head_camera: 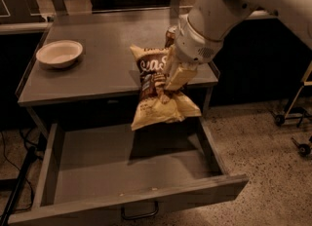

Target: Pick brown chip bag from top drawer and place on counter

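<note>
As gripper fingers pinch middle, yellow and brown chip bag hangs above top drawer.

Speckled floor, dim warm light

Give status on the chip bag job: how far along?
Done: the chip bag is out of the open drawer, hanging in the air. In hand: the gripper is clamped on it, at the front edge of the counter. Left: set it on the counter and release.

High near front view, down onto top drawer, counter, hand mid-frame
</note>
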### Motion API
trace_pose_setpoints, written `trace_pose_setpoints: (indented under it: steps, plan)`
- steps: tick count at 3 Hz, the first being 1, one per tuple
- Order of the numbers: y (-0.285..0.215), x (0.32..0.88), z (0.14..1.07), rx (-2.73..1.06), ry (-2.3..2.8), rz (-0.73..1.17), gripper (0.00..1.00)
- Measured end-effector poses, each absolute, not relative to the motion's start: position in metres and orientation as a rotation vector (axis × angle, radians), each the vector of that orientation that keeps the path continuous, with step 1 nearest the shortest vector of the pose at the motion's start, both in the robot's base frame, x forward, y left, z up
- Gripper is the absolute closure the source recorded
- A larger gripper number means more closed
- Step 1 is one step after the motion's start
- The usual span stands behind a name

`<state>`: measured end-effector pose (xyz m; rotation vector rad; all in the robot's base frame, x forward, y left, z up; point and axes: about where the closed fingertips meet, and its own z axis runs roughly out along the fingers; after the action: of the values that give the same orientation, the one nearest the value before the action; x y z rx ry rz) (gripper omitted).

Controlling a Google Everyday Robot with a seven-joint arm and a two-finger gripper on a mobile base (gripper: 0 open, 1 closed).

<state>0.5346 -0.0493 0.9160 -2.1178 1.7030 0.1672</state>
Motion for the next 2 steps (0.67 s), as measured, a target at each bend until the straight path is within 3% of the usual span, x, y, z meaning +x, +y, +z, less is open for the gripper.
trace_pose_setpoints:
  steps: [2]
  plan:
    - [-0.047,0.550,0.922,-2.108,1.680,0.198,1.00]
